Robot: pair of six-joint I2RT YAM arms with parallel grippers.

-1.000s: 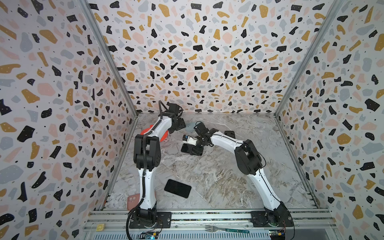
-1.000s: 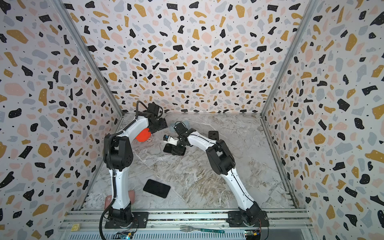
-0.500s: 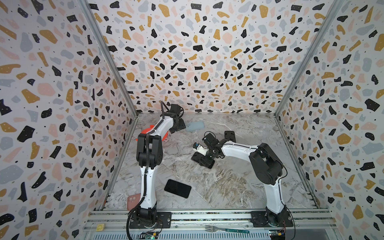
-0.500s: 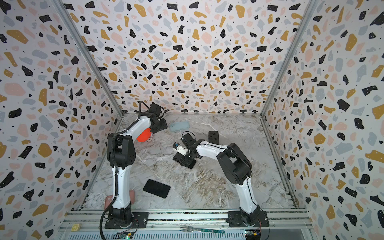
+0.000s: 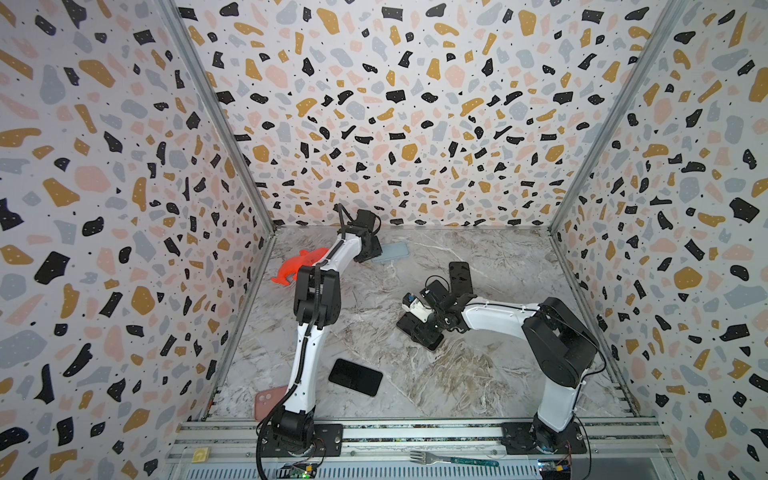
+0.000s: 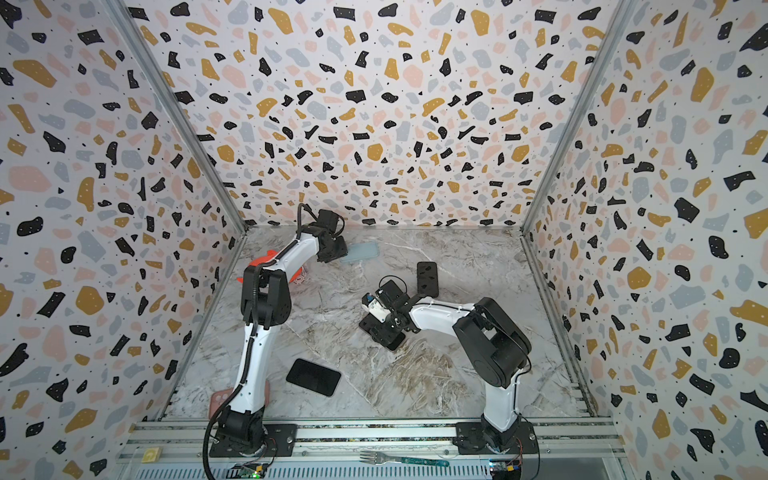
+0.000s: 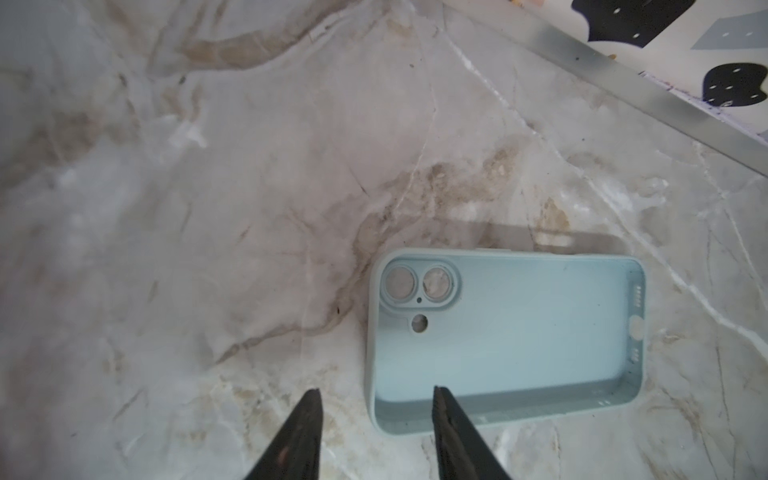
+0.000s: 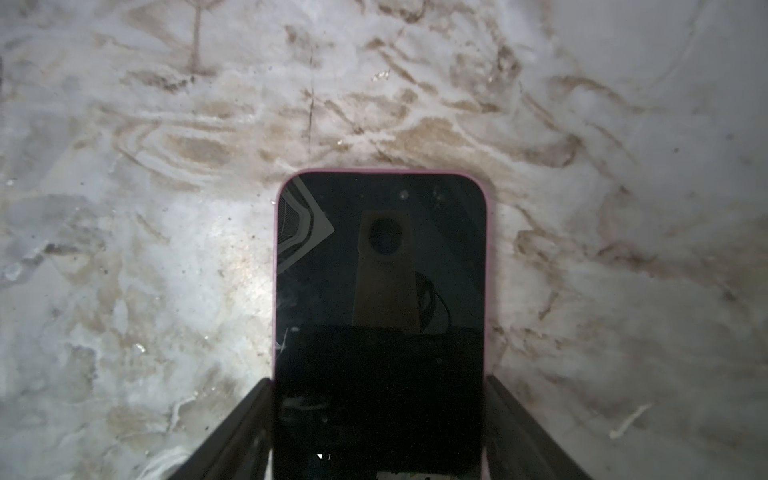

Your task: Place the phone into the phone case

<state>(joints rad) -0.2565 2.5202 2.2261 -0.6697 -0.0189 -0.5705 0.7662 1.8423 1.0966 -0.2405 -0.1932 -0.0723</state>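
You had both top views looking down from high at the front over the whole desk point(image 5: 457, 386), sharing nearly all of it, while wrist cameras peered closely past the left claw point(image 7: 375, 390) and right claw point(image 8: 376, 384) at small patches.

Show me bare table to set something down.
Free: marble between the flat black phone and the right arm's base; the back right corner beyond the black rectangular object. Crowded: back left, around the pale blue silicone case and red plastic piece.

White arm links point(image 5: 311, 349), black joints point(image 5: 316, 297), black cables point(image 5: 257, 444)
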